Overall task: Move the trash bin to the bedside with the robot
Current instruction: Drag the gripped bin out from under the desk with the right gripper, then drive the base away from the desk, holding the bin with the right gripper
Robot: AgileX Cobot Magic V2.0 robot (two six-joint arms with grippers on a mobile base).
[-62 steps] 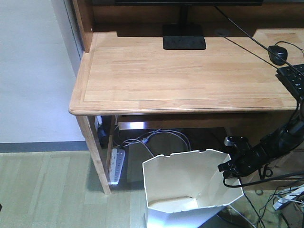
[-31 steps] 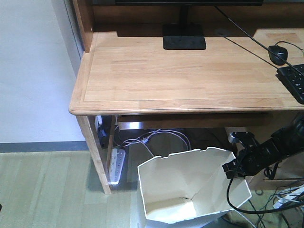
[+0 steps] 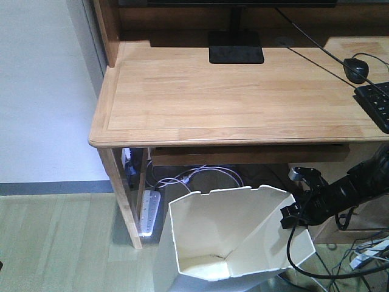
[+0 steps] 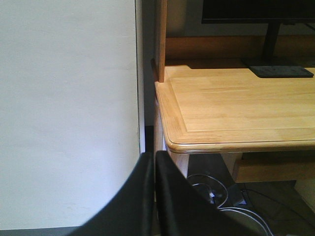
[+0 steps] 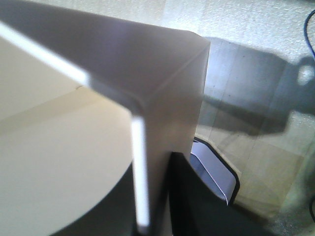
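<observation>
Our right arm [image 3: 355, 179] extends from four o'clock of the front view, low under the desk [image 3: 231, 97], stretched nearly level toward nine o'clock. The right gripper [image 3: 292, 214] is clamped on the three o'clock rim of the trash bin [image 3: 206, 234], with the wall pinched between its fingers. The bin sits tilted at six o'clock, mouth toward us, just in front of the desk's edge. The left gripper [image 4: 153, 196] hangs empty, fingers pressed together, facing the desk corner.

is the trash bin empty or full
Empty as far as visible: the trash bin shows only bare cream walls and floor inside.
</observation>
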